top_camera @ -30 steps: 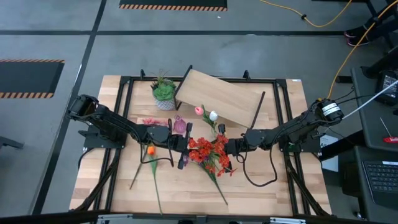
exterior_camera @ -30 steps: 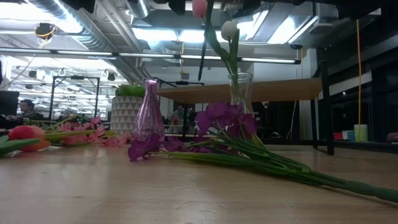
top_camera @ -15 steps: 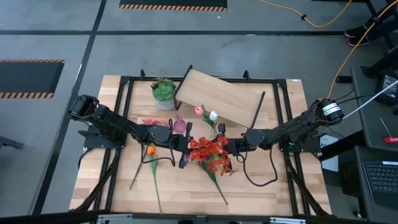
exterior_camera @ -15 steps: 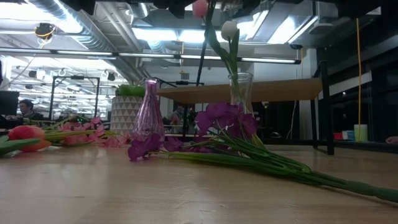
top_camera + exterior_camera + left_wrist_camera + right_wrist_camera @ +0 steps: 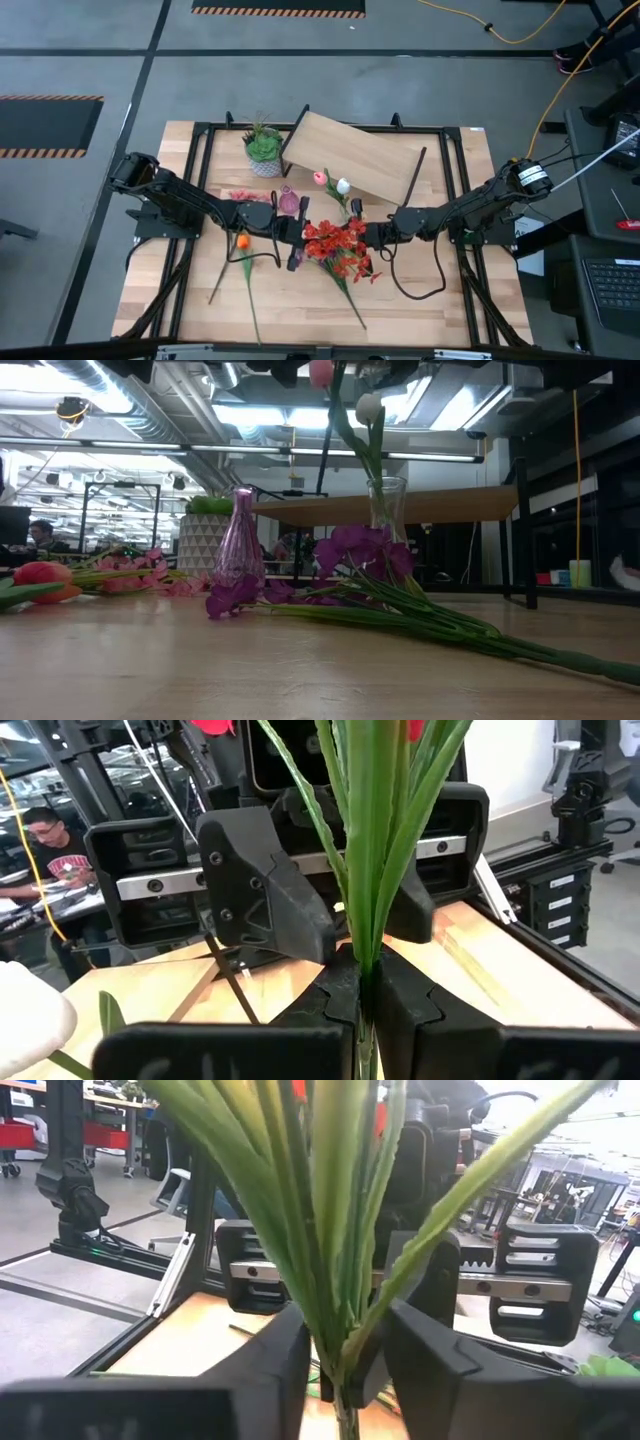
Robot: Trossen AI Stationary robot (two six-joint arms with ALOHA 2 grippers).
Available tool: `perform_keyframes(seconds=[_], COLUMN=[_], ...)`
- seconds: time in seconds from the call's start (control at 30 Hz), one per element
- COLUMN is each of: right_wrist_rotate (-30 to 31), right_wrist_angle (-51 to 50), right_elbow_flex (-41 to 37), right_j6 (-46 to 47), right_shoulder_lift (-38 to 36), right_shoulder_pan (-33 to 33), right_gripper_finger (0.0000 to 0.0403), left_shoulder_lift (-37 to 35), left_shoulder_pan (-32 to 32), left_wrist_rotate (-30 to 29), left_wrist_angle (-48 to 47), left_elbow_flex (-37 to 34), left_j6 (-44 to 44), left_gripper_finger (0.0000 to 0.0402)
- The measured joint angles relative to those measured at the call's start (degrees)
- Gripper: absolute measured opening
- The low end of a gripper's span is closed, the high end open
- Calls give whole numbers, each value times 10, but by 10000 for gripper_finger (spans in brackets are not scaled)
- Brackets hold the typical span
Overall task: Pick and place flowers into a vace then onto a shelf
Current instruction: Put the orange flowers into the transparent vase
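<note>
Left fingers clamped on the red flowers' stalks; right fingers apparently grip them too.

We have the red bunch at table centre, between left gripper and right gripper. Shelf sits behind it, potted plant left of shelf. Two vases stand before the shelf, tulips in one.
</note>
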Motion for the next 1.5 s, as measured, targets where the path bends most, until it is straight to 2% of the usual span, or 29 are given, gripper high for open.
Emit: perform_keyframes(seconds=[0.2, 0.27, 0.47, 0.8, 0.97, 1.07, 1.33, 1.5], right_wrist_rotate=[1, 1, 1, 2, 2, 2, 2, 39], right_wrist_angle=[0, 0, 0, 0, -1, -1, -6, -61], right_elbow_flex=[-1, -1, -1, -1, -1, -1, -1, -2], right_j6=[0, 0, 0, 0, 0, 0, 0, 3], right_shoulder_lift=[0, 0, 0, 0, 0, 0, -3, -35], right_shoulder_pan=[0, 0, 0, 0, 0, 0, 0, 2], right_gripper_finger=[26, 12, 14, 6, 6, 6, 6, 6], left_shoulder_lift=[0, 0, 0, 0, -2, -17, -103, -143], left_shoulder_pan=[0, 0, 0, -10, -27, -36, -63, -68], left_wrist_rotate=[0, 0, 0, -10, -53, -95, -111, -164], left_wrist_angle=[0, 0, -1, -8, -16, -56, -191, -259], left_elbow_flex=[0, 0, 0, 0, 0, 0, 0, 0], left_j6=[-3, -7, -9, -24, -24, -22, -29, -30], left_gripper_finger=[8, 9, 28, 116, 149, 162, 165, 132])
